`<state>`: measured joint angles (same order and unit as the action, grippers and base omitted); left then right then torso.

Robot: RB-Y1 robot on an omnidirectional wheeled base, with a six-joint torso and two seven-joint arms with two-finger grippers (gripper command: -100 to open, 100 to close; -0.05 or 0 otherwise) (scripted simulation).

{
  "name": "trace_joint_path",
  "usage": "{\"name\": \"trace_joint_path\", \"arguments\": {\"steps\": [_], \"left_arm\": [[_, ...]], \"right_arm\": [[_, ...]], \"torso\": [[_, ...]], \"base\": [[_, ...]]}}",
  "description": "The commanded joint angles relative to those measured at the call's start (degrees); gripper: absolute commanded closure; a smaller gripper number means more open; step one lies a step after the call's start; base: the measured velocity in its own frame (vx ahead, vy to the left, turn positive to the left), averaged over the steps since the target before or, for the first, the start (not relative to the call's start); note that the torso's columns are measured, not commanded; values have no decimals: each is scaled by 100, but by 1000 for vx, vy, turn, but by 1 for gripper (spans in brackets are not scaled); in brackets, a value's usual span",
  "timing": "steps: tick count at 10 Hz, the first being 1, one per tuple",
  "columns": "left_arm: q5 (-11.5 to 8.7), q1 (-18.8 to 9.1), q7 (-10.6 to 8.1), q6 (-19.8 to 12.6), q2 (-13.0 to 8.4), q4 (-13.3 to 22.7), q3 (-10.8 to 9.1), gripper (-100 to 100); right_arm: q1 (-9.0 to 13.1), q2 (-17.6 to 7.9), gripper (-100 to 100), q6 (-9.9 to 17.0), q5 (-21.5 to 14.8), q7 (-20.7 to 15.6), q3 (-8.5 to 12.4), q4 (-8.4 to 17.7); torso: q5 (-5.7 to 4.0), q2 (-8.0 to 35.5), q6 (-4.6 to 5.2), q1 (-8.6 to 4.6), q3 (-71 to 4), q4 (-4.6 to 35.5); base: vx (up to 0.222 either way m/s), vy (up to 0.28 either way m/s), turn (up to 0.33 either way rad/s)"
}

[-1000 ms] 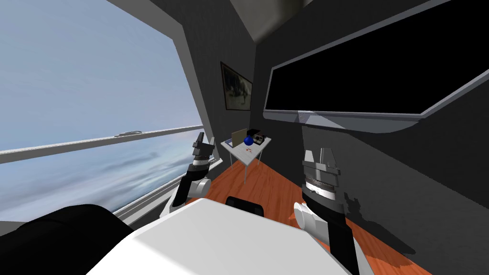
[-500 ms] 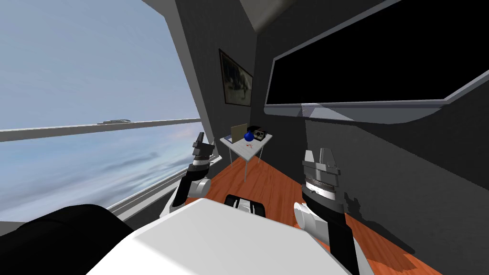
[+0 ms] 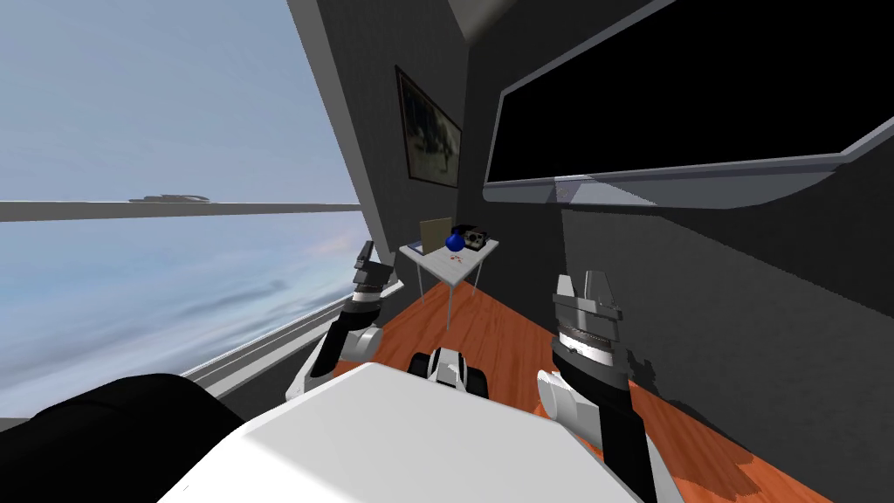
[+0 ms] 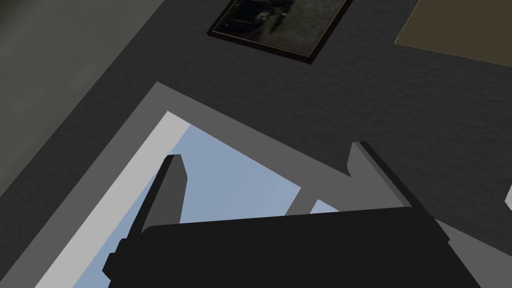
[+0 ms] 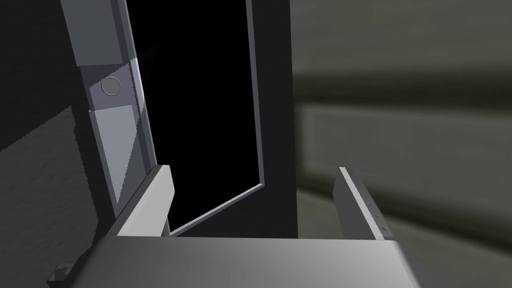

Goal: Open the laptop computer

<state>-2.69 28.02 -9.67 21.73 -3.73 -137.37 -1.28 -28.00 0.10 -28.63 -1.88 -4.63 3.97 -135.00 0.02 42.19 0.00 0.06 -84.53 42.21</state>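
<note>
Left wrist view: the left gripper is released, its two fingers standing wide apart with nothing between them. In the right wrist view the right gripper is likewise spread and empty. In the head view both are raised low in the frame, one left of centre and one right of centre.

Beyond them, past a strip of orange wood floor, a small white table stands just above the middle of the frame, in the corner under a framed picture. The laptop is on the table's upper left part, well apart from both grippers. It shows as a tan panel standing nearly upright, so the lid may be partly raised, though it is too small to be sure. Just to its right are a blue vase and a dark boxy object.

I judge the lid thin, stiff, light and fragile at the screen, on a base that could slide. The best hold is the middle of the lid's free edge, away from the hinge.

Count: two grippers, one table, one laptop, one vase, one dark box, one picture
</note>
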Motion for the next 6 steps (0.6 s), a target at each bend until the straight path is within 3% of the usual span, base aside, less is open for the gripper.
{"name": "trace_joint_path", "arguments": {"steps": [1, 6], "left_arm": [[-24, -9, -132, -198, -414, -16, -100, -100], [-83, -11, -496, -748, -1262, -107, -365, -100]], "right_arm": [[0, 0, 0, 0, 0, 0, 0, 0], [0, 0, 0, 0, 0, 0, 0, 0]], "torso": [[-1, 3, 0, -2, -5, 5], [-2, 9, 0, -6, -4, 8]], "base": [[27, 30, -67], [36, 39, -89]]}}
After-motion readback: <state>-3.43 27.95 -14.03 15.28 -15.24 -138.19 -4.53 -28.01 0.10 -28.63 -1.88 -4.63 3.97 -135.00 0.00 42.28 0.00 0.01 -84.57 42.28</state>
